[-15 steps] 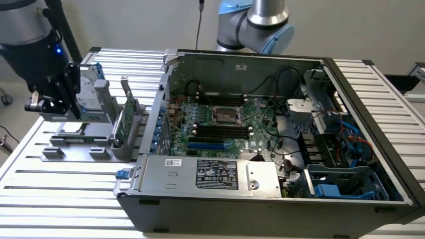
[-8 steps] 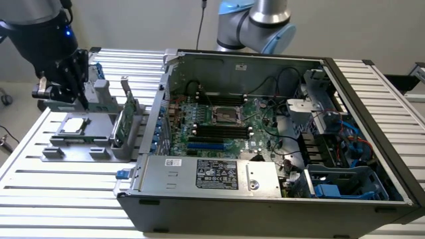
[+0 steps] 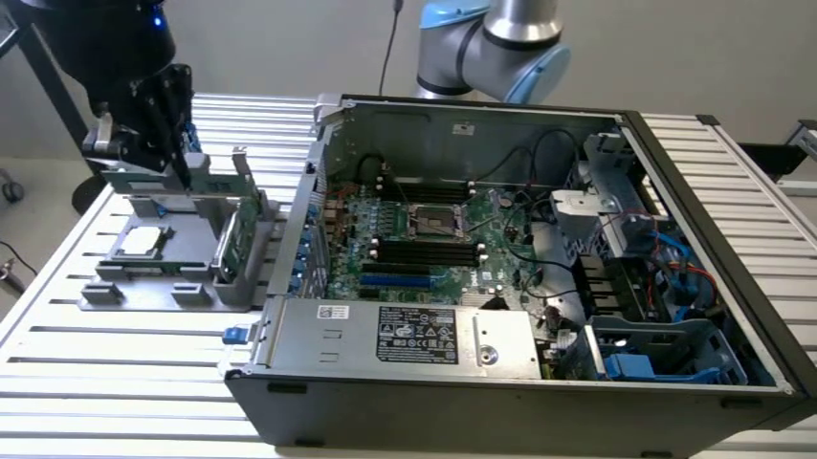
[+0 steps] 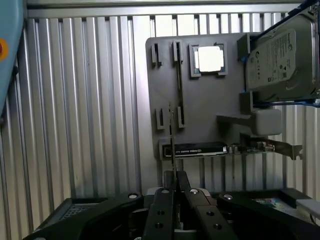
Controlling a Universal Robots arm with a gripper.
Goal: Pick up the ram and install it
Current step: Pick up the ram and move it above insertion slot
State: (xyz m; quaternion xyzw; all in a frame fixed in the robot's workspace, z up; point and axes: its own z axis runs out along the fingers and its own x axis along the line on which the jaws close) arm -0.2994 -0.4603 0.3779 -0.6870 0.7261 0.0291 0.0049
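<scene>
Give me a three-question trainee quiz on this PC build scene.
1. True or false: the claw grips the ram above the grey holder.
2. Which lies flat in the holder? A) the processor chip B) a fan C) a screwdriver
3. Fill in: the computer case lies with its side ___, showing the motherboard.
Key: 1 true; 2 A; 3 open.
</scene>
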